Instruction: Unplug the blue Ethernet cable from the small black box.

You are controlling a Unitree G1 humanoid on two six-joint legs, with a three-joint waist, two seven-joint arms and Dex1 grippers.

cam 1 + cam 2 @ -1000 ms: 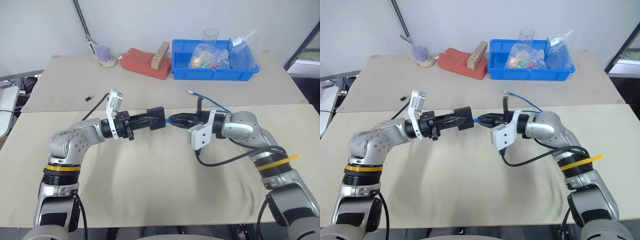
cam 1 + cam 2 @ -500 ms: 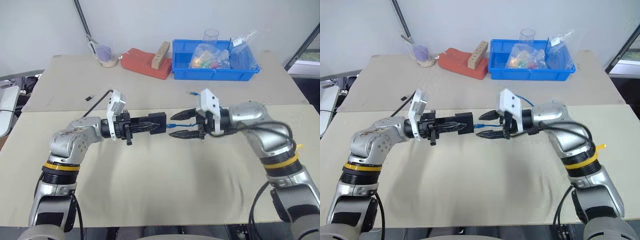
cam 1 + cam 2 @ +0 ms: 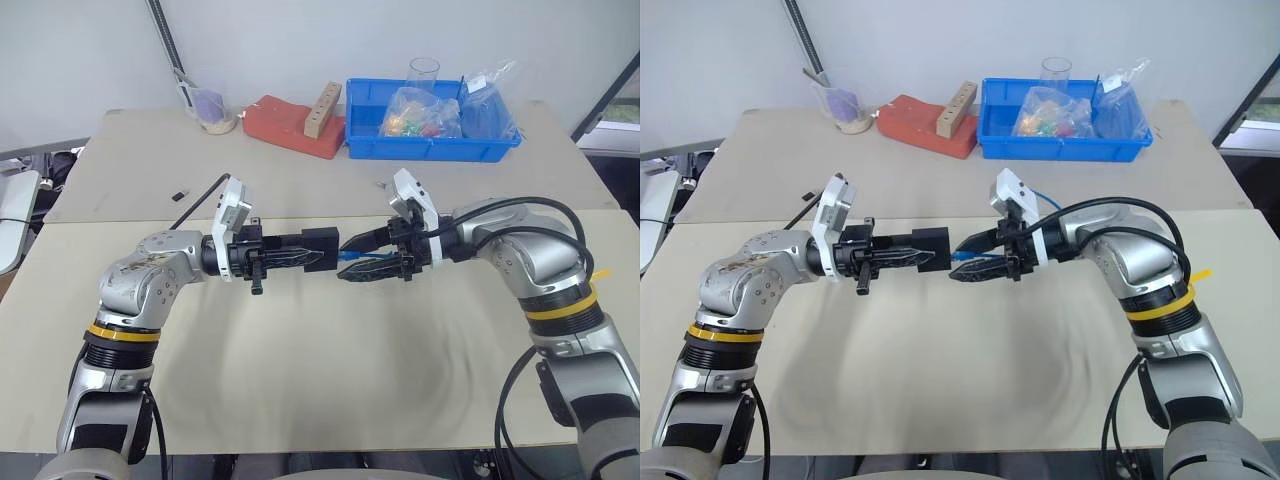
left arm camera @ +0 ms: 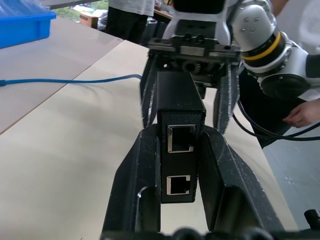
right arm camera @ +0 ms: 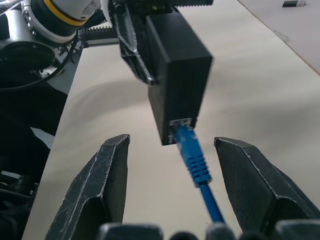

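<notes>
While the left gripper (image 4: pixel 182 165) stays clamped on the box (image 5: pixel 176 70), held above the table (image 3: pixel 330 380), the cable (image 5: pixel 192 155) remains plugged in between the right gripper's (image 5: pixel 172 187) spread fingers. Risk: closing behind the boot leaves the latch unpressed, so pulling strains the plug or drags the box askew.

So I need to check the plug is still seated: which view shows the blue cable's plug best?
The right wrist view: the plug sits in the small black box's port, between open fingers. Eye views show a blue sliver; the left wrist view shows trailing blue Ethernet cable.
</notes>
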